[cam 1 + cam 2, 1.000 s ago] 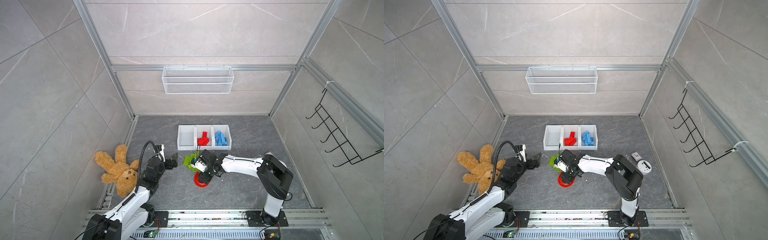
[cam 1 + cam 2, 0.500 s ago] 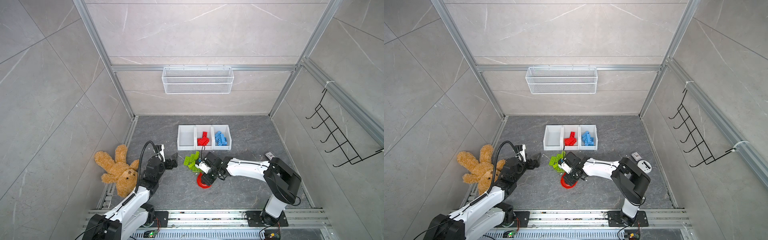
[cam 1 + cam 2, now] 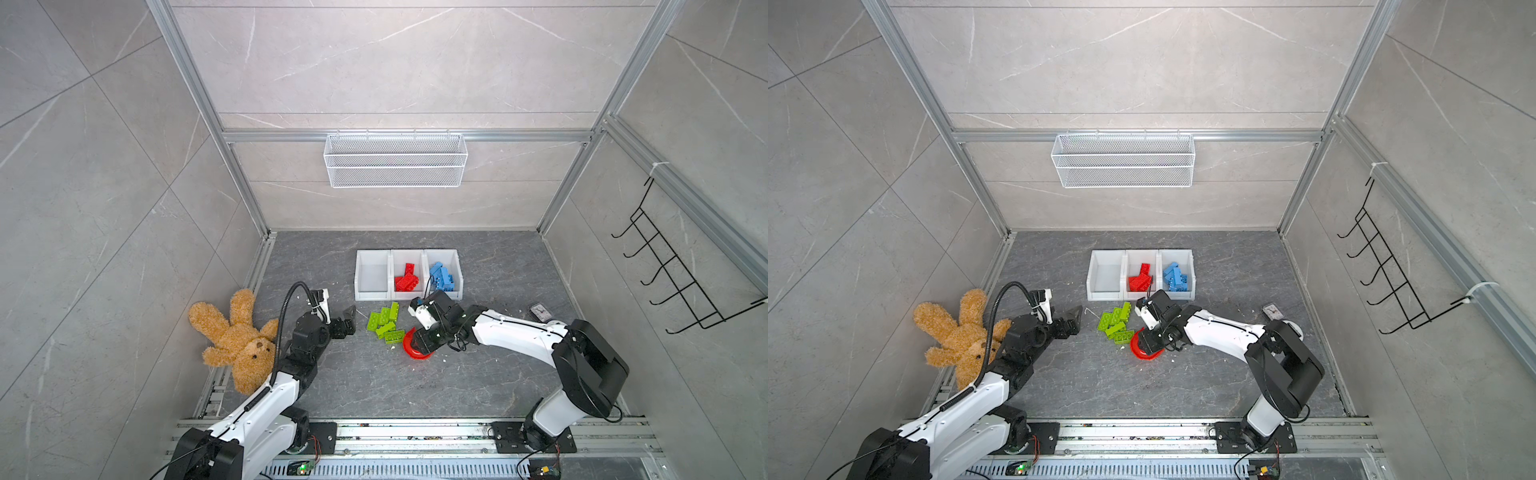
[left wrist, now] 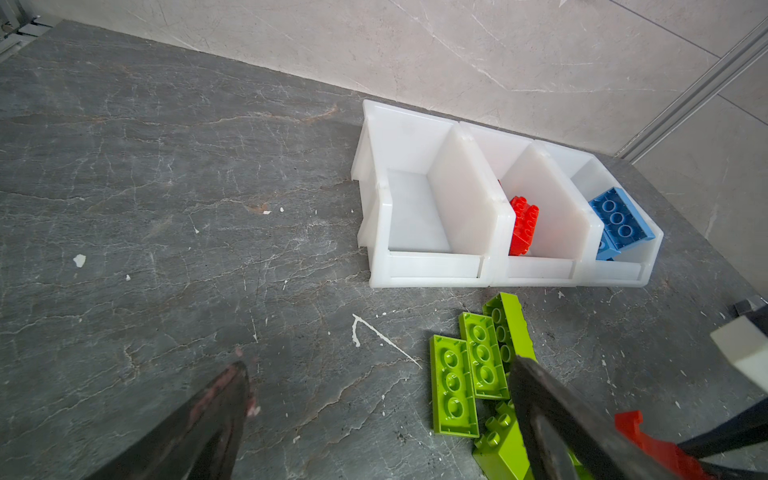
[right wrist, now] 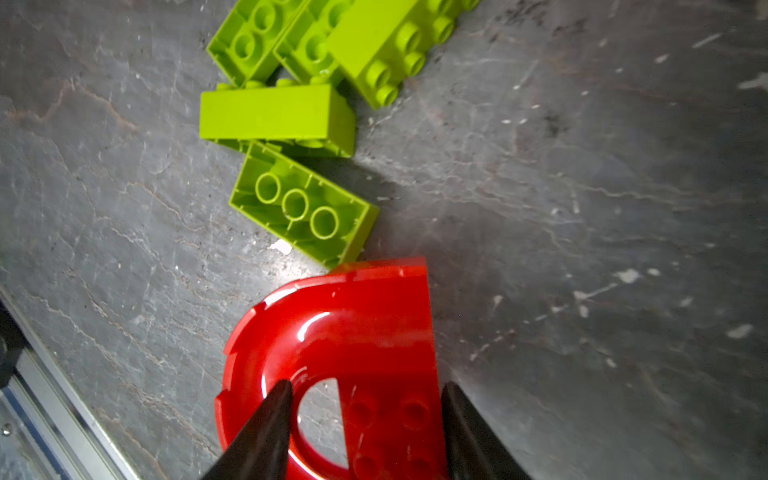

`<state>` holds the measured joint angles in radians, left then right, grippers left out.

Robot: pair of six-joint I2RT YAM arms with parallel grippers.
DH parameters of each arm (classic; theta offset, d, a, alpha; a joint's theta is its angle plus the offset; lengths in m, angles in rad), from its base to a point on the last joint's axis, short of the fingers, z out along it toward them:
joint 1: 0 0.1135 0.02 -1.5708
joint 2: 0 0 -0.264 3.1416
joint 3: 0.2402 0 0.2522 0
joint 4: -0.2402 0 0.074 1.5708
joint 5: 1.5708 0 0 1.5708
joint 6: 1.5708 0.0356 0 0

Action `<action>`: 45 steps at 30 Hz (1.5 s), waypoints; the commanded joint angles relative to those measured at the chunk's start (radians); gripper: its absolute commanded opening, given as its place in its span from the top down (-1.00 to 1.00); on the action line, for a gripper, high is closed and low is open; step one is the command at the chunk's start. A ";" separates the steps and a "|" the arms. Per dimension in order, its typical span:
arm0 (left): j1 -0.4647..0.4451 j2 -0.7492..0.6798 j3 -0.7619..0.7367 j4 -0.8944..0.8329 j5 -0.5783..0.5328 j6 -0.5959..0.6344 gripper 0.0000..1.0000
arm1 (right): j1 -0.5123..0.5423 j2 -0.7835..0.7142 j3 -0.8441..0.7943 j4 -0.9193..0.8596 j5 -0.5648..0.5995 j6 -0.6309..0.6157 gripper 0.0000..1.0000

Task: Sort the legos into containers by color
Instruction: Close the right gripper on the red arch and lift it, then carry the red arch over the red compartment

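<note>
**Moving the red arch**

The right arm (image 3: 519,332) has swung its elbow outward, uncovering the green bricks (image 3: 384,322). The bins (image 3: 373,296) stand just behind; red's is the middle one. The left claw (image 4: 378,365) waits spread and empty. The right claw (image 5: 365,384), half spread, grips one leg of the red arch (image 5: 332,324), moving it along.

The left arm (image 3: 266,399) stretches low and forward, the left claw (image 3: 351,320) gaping wide; the right arm (image 3: 519,332) reaches in toward the middle, wrist bent down, the right claw (image 3: 420,341) pointing downward, jaws partly apart
</note>
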<state>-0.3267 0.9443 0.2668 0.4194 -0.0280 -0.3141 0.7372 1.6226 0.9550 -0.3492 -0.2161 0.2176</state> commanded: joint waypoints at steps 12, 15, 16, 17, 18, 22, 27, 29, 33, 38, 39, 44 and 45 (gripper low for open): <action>-0.002 0.026 0.041 0.044 0.052 -0.006 -0.98 | -0.097 0.061 0.235 0.002 0.022 0.075 0.51; -0.002 0.028 0.041 0.044 0.059 -0.006 -0.99 | -0.133 0.124 0.336 -0.020 0.045 0.078 0.51; -0.002 0.028 0.041 0.044 0.058 -0.005 -0.99 | -0.139 0.146 0.366 -0.028 0.051 0.072 0.51; -0.002 0.027 0.042 0.044 0.059 -0.006 -0.98 | -0.146 0.171 0.403 -0.034 0.062 0.068 0.50; -0.002 0.028 0.042 0.042 0.062 -0.004 -0.98 | -0.151 0.188 0.425 -0.036 0.067 0.063 0.50; -0.002 0.022 0.041 0.042 0.059 -0.002 -0.98 | -0.176 0.268 0.533 -0.032 0.083 0.054 0.51; -0.002 0.027 0.040 0.043 0.057 0.000 -0.99 | -0.197 0.364 0.647 -0.020 0.098 0.055 0.51; -0.002 0.033 0.042 0.046 0.058 0.001 -0.98 | -0.204 0.414 0.706 -0.031 0.105 0.055 0.50; -0.002 0.036 0.046 0.043 0.061 0.002 -0.98 | -0.213 0.496 0.805 -0.073 0.105 0.058 0.49; -0.002 0.019 0.041 0.036 0.050 0.004 -0.98 | -0.216 0.551 0.853 -0.093 0.108 0.075 0.44; -0.002 0.015 0.039 0.036 0.048 0.004 -0.98 | -0.219 0.555 0.852 -0.093 0.110 0.077 0.44; -0.002 0.010 0.038 0.035 0.045 0.004 -0.98 | -0.222 0.557 0.850 -0.099 0.115 0.078 0.27; -0.002 0.011 0.039 0.035 0.045 0.004 -0.98 | -0.223 0.551 0.850 -0.103 0.115 0.076 0.12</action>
<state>-0.3267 0.9726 0.2710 0.4198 0.0269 -0.3145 0.5205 2.1735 1.7752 -0.4263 -0.1154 0.2779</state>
